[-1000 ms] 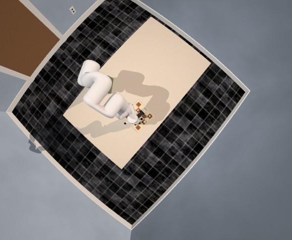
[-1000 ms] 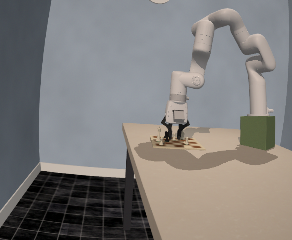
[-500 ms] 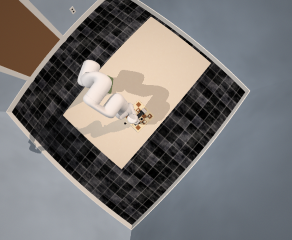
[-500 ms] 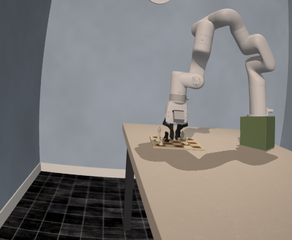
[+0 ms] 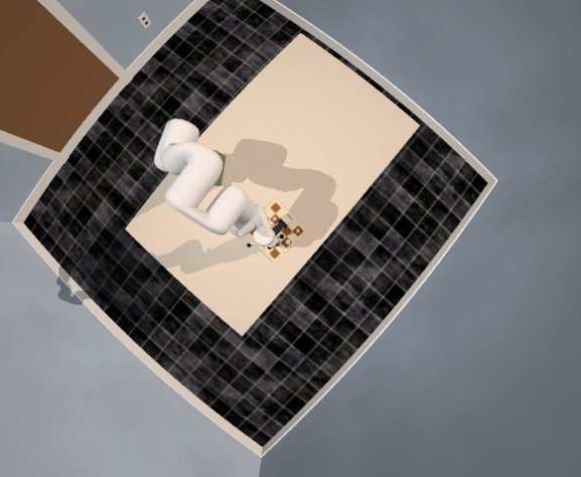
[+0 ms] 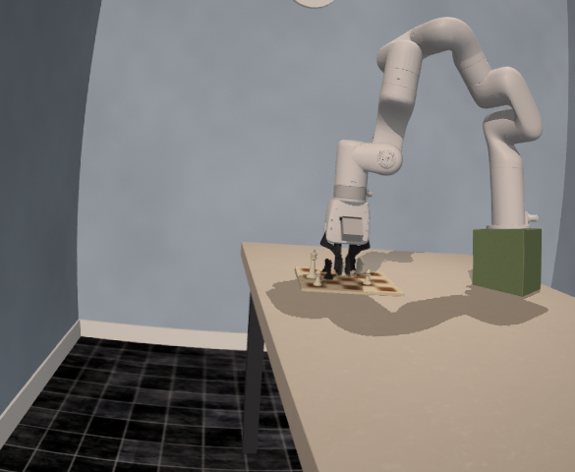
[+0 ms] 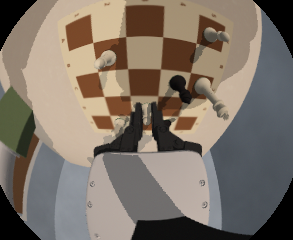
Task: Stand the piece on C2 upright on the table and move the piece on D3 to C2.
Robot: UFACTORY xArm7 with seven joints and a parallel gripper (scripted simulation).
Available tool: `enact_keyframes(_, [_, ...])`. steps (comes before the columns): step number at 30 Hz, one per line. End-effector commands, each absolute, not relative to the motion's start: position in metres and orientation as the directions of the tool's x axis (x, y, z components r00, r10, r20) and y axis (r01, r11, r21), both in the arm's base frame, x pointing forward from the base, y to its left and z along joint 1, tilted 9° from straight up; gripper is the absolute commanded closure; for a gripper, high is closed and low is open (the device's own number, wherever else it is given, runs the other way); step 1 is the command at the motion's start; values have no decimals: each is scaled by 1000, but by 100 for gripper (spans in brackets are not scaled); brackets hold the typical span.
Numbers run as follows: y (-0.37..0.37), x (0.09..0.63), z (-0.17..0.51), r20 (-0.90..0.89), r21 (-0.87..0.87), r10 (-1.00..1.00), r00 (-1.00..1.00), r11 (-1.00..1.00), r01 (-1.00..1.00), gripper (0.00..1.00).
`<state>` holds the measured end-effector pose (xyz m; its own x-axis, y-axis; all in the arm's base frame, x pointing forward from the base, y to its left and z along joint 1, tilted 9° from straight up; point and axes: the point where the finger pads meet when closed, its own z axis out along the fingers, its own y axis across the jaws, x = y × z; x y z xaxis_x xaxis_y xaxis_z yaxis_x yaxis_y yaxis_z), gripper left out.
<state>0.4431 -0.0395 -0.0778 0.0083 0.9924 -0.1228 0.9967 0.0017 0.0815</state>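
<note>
A chess piece, mostly hidden between the dark fingers, was clamped in the pincer (image 7: 146, 120) at the board's (image 7: 80, 27) near edge, low in the wrist frame. Just beyond, right of centre, stood a black pawn (image 7: 177, 83) beside a white piece (image 7: 209, 90). Two more white pieces (image 7: 106, 59) stood farther up. The board lay on the table (image 6: 430, 366).

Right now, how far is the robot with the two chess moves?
Likely done: a dark piece sits on the table beside the chessboard, apparently the one from C2. It is too small to tell whether it is upright.
In hand: the gripper is shut on a chess piece on the board, which the fingers mostly hide.
Left: lift it, set it on C2, release.
</note>
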Motion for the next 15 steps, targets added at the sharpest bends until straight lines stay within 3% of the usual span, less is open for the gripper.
enact_keyframes(1, [-39,444,-77,-122,84,992,8,2,996,100])
enact_keyframes(15, [-37,442,-54,-122,84,992,8,2,996,100])
